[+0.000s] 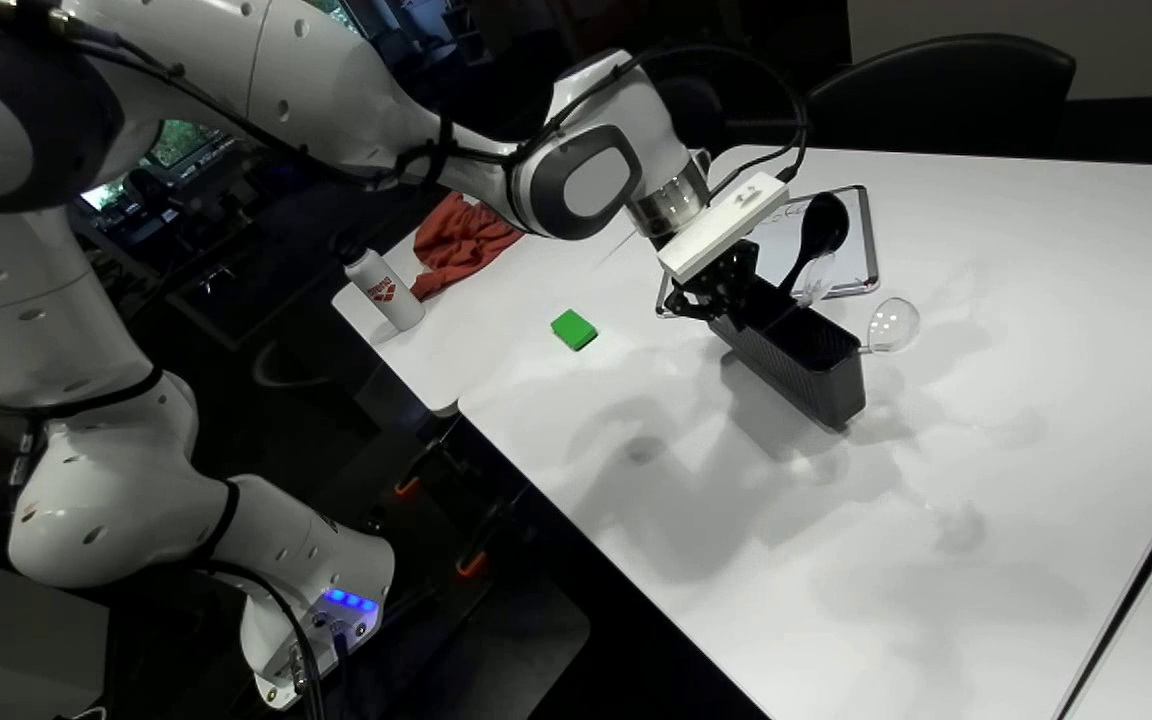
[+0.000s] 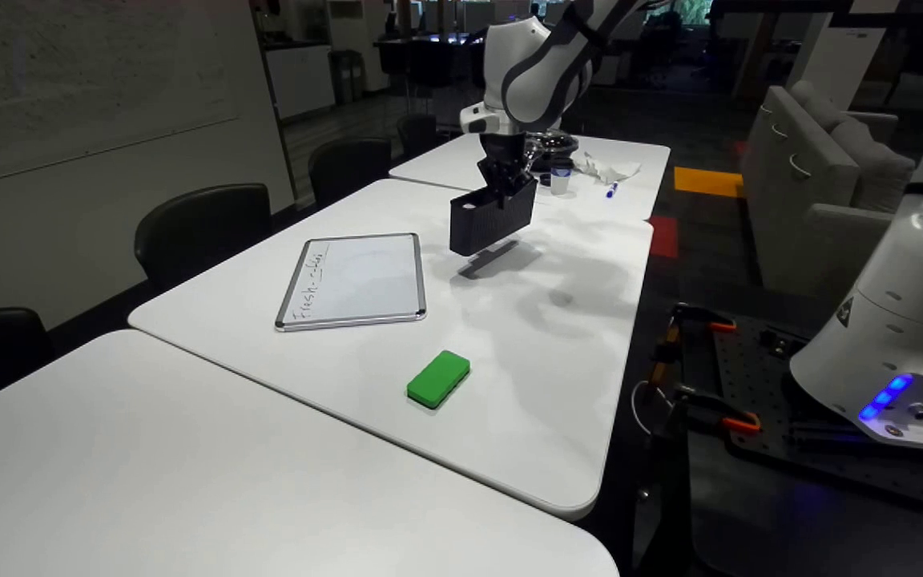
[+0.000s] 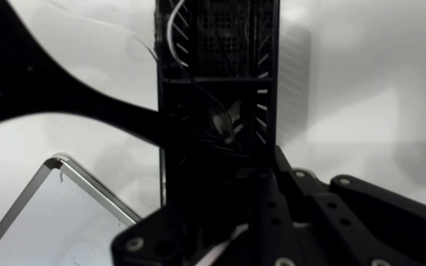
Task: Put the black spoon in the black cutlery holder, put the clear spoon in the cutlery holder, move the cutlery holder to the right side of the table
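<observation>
The black gripper (image 2: 503, 188), clamped on one wall of the long black cutlery holder (image 1: 786, 372), suspends it above the white flat-topped table (image 1: 1036, 300). Level transport and gentle lowering should stop the slender black spoon (image 1: 818, 235) and transparent plastic spoon (image 1: 894, 325) in the holder from tipping out. Darkness inside it hides the black spoon's handle end.

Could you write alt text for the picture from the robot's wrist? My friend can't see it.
A robot gripper, seen from above, pinches the right-hand wall of a black cutlery holder above a white table. A black spoon leans out on the left, its wide end cropped; something clear inside is too faint to name. Part of a whiteboard shows lower left.
</observation>
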`<move>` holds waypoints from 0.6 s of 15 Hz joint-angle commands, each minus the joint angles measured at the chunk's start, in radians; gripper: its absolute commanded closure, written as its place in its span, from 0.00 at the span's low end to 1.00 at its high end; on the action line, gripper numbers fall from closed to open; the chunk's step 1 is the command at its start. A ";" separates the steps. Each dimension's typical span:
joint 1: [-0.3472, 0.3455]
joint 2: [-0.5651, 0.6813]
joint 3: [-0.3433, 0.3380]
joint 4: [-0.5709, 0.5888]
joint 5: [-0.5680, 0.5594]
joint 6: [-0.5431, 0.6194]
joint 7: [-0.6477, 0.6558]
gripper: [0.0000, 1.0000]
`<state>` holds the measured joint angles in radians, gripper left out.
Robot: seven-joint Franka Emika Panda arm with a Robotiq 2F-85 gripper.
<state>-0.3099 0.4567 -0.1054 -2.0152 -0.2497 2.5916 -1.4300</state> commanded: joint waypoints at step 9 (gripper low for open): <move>-0.098 0.239 -0.040 0.542 0.067 -0.223 -0.004 0.99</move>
<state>-0.3772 0.6039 -0.1562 -1.6421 -0.2228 2.4319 -1.4264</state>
